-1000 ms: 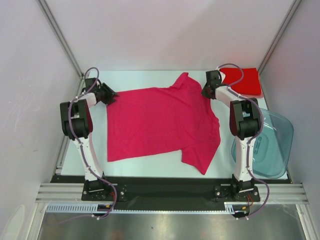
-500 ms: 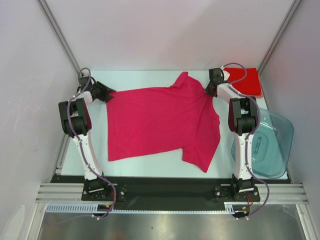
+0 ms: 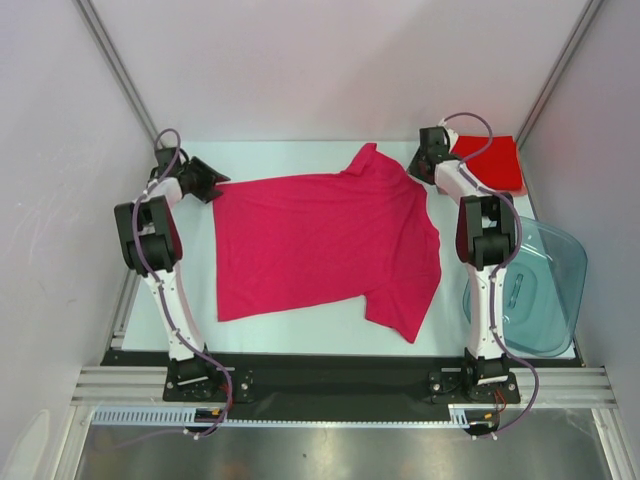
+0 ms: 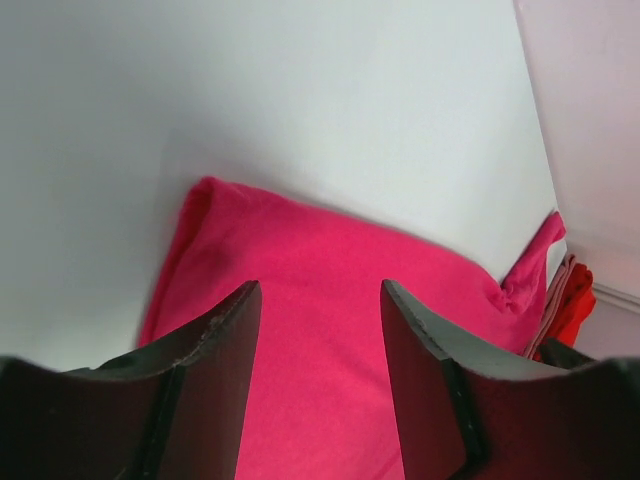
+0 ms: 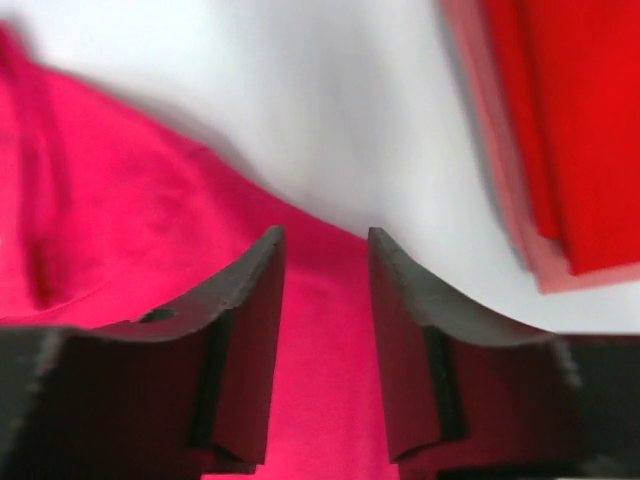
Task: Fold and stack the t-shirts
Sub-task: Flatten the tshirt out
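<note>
The magenta-pink t-shirt (image 3: 320,245) lies spread flat in the middle of the table, hem to the left, collar to the right. The brighter red t-shirt (image 3: 490,162) lies folded at the back right corner. My left gripper (image 3: 212,182) hovers at the pink shirt's far left corner, jaws open and empty, with the pink cloth (image 4: 320,250) showing between its fingers (image 4: 215,340). My right gripper (image 3: 420,166) hovers at the far right shoulder, open and empty over the pink cloth (image 5: 130,220), with the red shirt (image 5: 580,120) just to its right.
A translucent blue-grey tub (image 3: 548,290) stands at the right edge beside the right arm. White walls and metal frame posts close in the table at the left, back and right. Bare white table (image 3: 290,155) runs behind the pink shirt.
Both grippers have drawn back a little from the pink shirt's far corners, the left one to the left and the right one towards the back. The shirt lies almost unchanged.
</note>
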{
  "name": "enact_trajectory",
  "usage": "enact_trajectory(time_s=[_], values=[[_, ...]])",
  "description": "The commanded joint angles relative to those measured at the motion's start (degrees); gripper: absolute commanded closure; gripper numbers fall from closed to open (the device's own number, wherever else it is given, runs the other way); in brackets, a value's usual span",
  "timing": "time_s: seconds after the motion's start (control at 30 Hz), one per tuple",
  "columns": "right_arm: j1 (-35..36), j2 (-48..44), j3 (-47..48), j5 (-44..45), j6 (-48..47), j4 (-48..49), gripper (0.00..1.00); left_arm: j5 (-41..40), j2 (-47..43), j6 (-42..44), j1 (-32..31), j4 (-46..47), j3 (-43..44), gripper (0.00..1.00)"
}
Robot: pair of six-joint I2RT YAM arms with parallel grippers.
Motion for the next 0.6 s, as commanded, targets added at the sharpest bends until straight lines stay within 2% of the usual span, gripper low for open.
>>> enact_trajectory(time_s=[0.0,0.03,0.23,0.43,0.57], values=[[2.8,-5.1,4.8,-3.7,-1.4,6.0,0.54,-1.1,-8.2,4.7,-1.4,-1.0,-0.6,0.43],[3.2,-4.6,5.2,-5.9,-0.9,6.8,0.46,-1.3,-9.1,5.1,-1.8,-1.5,-0.8,0.43],[4.5,4.6,16.1,-15.1,3.9,9.8,0.37,-3.5,-11.6,10.1,-3.4,-3.2,-1.4,0.41],[4.4,15.5,26.7,-17.5,9.1,17.6,0.40,-0.3,-12.1,11.1,-3.6,3.4,-2.6,0.44],[4.4,18.1,28.1,-16.1,8.5,18.4,0.41,-0.7,-12.1,12.2,-3.7,4.4,-3.2,0.46]])
